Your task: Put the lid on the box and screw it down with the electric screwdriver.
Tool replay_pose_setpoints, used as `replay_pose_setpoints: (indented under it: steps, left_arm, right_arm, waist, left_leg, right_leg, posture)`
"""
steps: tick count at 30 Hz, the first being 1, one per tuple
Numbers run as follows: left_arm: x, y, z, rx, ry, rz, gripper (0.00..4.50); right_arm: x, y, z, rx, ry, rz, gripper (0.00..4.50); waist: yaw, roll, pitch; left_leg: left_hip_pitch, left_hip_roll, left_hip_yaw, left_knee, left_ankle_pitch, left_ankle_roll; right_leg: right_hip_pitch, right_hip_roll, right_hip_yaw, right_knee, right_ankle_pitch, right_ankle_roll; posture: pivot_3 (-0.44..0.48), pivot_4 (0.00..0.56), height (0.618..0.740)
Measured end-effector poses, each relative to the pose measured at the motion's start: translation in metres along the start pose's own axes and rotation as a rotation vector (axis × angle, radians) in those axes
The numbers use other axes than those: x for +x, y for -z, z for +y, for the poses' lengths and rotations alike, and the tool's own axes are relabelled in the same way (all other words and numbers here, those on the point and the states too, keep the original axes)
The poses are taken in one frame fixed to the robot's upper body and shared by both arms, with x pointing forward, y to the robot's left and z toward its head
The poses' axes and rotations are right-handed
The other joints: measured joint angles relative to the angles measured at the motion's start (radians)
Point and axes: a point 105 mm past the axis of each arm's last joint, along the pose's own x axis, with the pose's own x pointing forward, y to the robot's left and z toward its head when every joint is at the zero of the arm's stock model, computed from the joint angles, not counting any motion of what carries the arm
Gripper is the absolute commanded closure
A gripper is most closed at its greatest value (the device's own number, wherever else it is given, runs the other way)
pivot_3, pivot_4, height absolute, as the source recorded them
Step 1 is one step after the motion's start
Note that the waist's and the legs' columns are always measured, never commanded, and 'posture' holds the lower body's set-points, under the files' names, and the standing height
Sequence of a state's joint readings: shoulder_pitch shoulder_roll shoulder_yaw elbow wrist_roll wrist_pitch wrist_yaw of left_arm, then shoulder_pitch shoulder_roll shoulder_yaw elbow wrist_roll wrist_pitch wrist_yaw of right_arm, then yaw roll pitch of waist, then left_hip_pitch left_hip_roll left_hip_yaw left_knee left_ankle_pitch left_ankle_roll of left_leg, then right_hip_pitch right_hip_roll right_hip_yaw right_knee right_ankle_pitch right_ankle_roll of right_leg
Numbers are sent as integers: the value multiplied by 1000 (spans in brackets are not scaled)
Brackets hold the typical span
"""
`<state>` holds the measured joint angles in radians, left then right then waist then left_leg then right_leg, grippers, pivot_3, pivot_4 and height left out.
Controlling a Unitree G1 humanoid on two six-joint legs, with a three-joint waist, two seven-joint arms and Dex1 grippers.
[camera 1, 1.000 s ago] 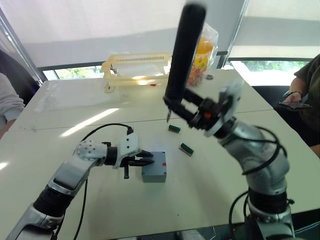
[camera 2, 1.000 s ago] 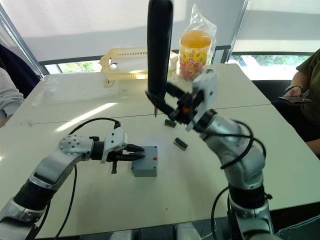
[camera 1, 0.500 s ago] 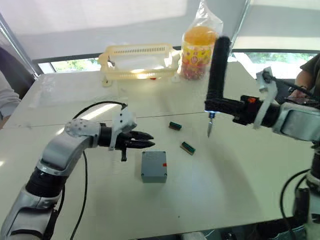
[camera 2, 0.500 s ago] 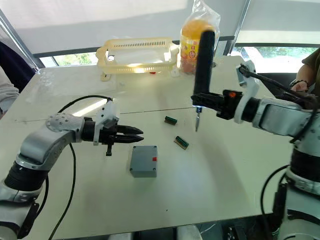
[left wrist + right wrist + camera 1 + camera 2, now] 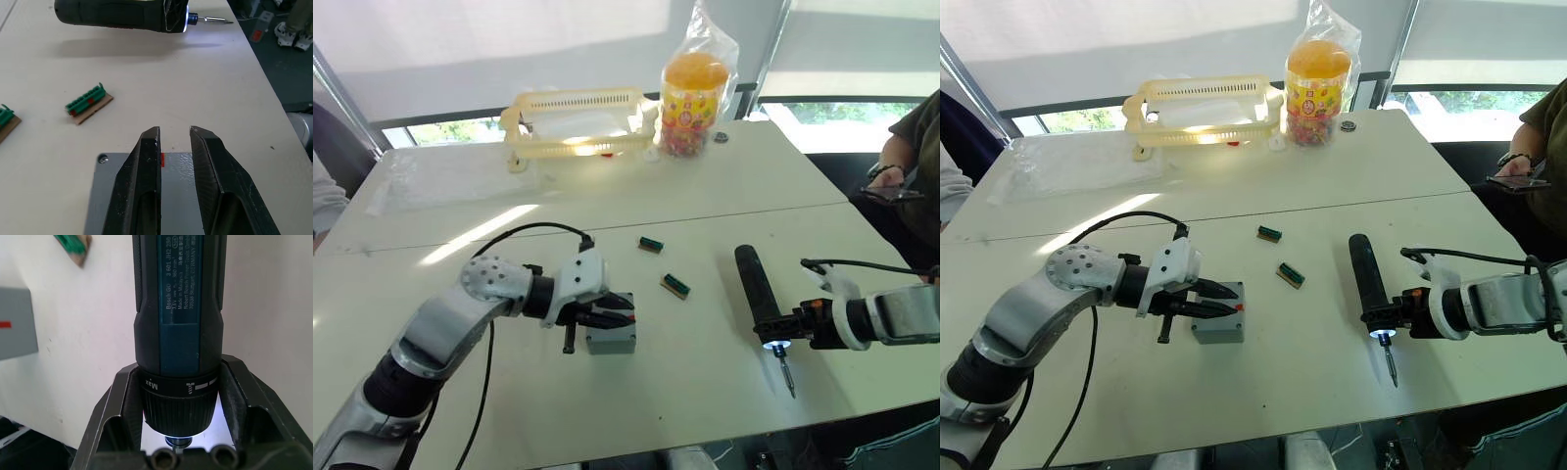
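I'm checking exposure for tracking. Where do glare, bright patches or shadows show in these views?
Left eye view: a sunlit streak crosses the table, and the yellow tray glows against the window. Left wrist view: the screwdriver throws a soft shadow on the table, its tip light shining white. Right wrist view: that light makes a bright patch behind the right gripper.

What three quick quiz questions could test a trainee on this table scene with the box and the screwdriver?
1. True or false: the electric screwdriver is standing upright over the box.
2. Which end effector grips the screwdriver: A left, B right?
3. Fill in: the left end effector's fingers hover over the box with a ___ mark.

Key: 1 false, it lies low over the table, apart from the box, its light on. 2 B. 3 red.
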<state>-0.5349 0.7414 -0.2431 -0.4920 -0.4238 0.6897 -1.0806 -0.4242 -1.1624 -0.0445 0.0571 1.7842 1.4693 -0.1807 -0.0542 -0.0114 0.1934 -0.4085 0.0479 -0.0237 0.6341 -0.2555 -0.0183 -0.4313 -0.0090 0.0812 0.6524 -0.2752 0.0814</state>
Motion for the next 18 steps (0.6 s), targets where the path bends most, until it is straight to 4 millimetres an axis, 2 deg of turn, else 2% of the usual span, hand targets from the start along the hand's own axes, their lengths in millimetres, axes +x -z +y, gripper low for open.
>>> replay_pose_setpoints:
  steps: [5, 8, 10, 11, 13, 14, 18]
  left_arm:
    - [3, 7, 1, -59, -37, 12, 3565]
    - [7, 2, 6, -105, -72, -37, 3565]
    - [6, -3, 12, -123, -117, -76, 3565]
    - [5, -4, 16, -131, -148, -91, 3565]
    - [2, -7, 25, -142, -219, -120, 3565]
    - [-1, -8, 29, -145, -251, -130, 3565]
    - [-19, -2, 40, -145, -375, -152, 3565]
  right_arm:
    - [10, -16, -11, 6, 55, 5, 2762]
    - [14, -23, -13, -2, 64, 6, 2762]
    - [16, -27, -11, -18, 64, 4, 1730]
    - [16, -29, -11, -24, 63, 2, 1424]
    - [17, -32, -8, -41, 53, -4, 430]
    - [17, -34, -6, -49, 47, -9, 100]
    - [17, -42, -14, -77, 103, -55, 36]
  waist:
    - [1, 0, 0]
    - [10, -1, 0]
    - [11, -1, 0]
    - [11, -1, 0]
    - [10, -1, 0]
    - [10, -1, 0]
    - [12, -1, 0]
  left_leg:
    - [-1, 0, 1, 4, 0, 0]
    - [-1, 0, 0, 4, 0, 0]
    - [-1, 0, 0, 4, 0, 0]
    - [-1, 0, 0, 4, 0, 0]
    - [-1, 0, 0, 5, 0, 0]
    - [-1, 0, 0, 7, 0, 0]
    - [-1, 0, 0, 12, 0, 0]
  right_leg:
    - [1, 0, 0, -1, 1, 1]
    - [1, 0, 0, -1, 1, 3]
    - [2, 0, 0, -1, 1, 3]
    - [2, 0, 0, -1, 1, 3]
    - [2, 0, 0, -1, 2, 4]
    - [3, 0, 0, 0, 2, 4]
    - [5, -1, 0, -1, 2, 4]
  posture:
    - [0, 150, 740]
    - [0, 150, 740]
    - [0, 150, 740]
    - [0, 150, 740]
    - [0, 150, 740]
    - [0, 150, 740]
    - [0, 150, 740]
